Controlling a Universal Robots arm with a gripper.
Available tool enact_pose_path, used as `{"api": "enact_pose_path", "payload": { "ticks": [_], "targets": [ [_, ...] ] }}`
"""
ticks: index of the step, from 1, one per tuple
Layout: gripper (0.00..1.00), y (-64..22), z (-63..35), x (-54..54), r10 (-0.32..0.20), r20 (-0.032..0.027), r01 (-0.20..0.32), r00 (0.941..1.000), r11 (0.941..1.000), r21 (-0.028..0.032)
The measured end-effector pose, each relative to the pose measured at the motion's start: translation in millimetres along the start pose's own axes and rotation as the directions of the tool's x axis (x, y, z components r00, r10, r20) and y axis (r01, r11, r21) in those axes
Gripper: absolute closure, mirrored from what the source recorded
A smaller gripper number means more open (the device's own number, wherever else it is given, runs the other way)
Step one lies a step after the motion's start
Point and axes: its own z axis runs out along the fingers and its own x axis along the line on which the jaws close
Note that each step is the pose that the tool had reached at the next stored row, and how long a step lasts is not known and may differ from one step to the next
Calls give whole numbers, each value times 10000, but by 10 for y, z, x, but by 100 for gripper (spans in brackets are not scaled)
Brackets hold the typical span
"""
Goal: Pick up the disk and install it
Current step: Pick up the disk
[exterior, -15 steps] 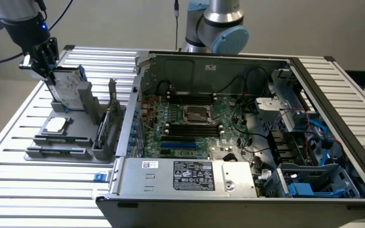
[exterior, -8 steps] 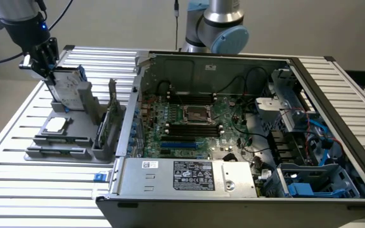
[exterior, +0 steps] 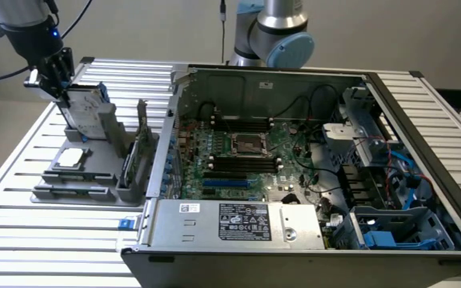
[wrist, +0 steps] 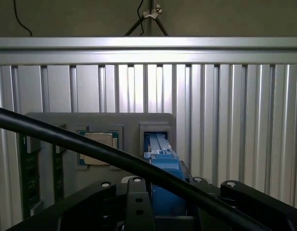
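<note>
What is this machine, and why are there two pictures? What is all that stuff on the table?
It is a robot arm with a black tool on its end for grabbing things. One picture comes from a camera standing off the arm. The other comes from a camera on the arm's wrist, looking past the tool. On the ribbed metal table are a grey plastic holder tray and a big open computer case with a green circuit board inside. The tray carries a small square silver chip and the disk, a flat silver-grey hard drive with blue plastic rails, standing upright in a slot. The tool is right at the disk's top edge. Whether it already grips the disk is hard to tell. The disk is not yet in the computer.
</note>
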Motion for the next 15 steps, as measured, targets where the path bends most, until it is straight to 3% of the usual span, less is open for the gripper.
{"api": "enact_pose_path", "payload": {
  "ticks": [8,15],
  "targets": [
    [67,1,-9,0,0,0,0,10000,10000,1],
    [67,3,-132,-5,-1,0,1,10000,10000,1]
  ]
}}
